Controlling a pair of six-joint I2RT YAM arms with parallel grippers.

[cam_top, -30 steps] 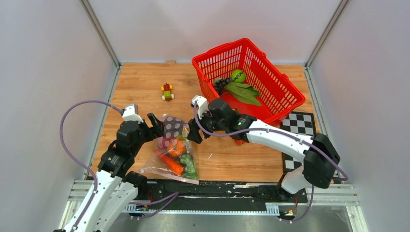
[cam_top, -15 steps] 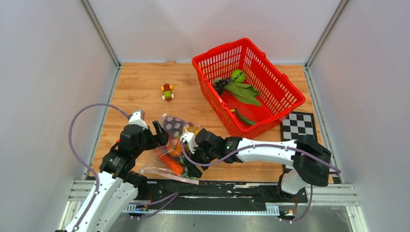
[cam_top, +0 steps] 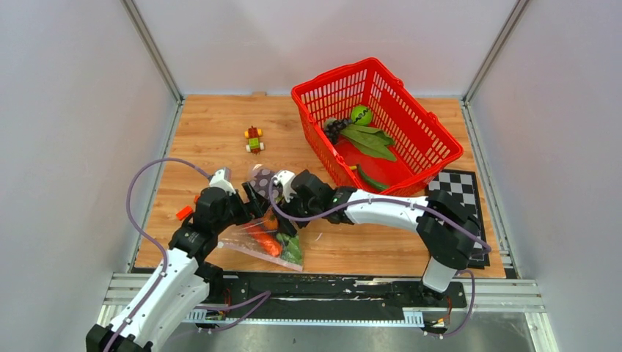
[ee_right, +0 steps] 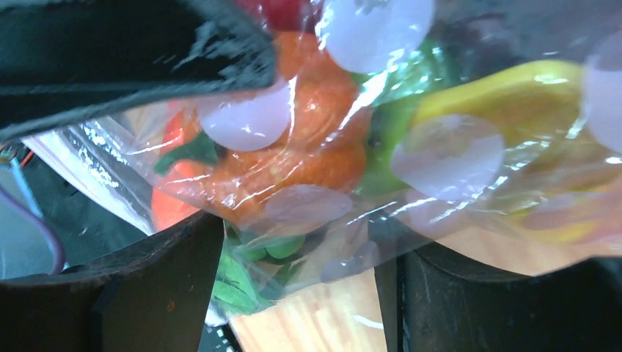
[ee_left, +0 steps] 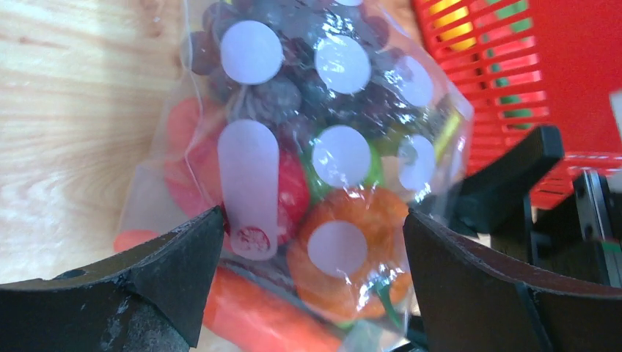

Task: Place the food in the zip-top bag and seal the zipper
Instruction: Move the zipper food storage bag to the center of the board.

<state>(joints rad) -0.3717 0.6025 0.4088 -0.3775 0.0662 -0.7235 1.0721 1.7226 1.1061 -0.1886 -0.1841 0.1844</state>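
The task is partly done. A clear zip-top bag (cam_top: 268, 236) lies on the wooden table, to the near left of the red basket (cam_top: 331, 82), already bulging with food. Through the plastic show purple grapes (ee_left: 293, 88), a red tomato (ee_left: 290, 192), an orange piece (ee_left: 345, 253), a carrot (ee_left: 257, 315) and a yellow banana (ee_right: 506, 95).

More food lies inside the basket: a green striped watermelon, dark grapes, long green leaves (cam_top: 370, 141) and a thin green pod (cam_top: 370, 179). By this look, loading is unfinished. The zipper cannot be made out, so whether the bag is sealed cannot be told.

Both arms meet at the bag's end nearest the basket. The left gripper (ee_left: 312, 220) has its jaws spread wide, the bag's bulging end framed between them, with no squeeze visible. The right gripper (ee_right: 308, 242) also has its jaws apart, pushed close against the bag's side, the plastic lying across the gap. It appears to hold nothing.
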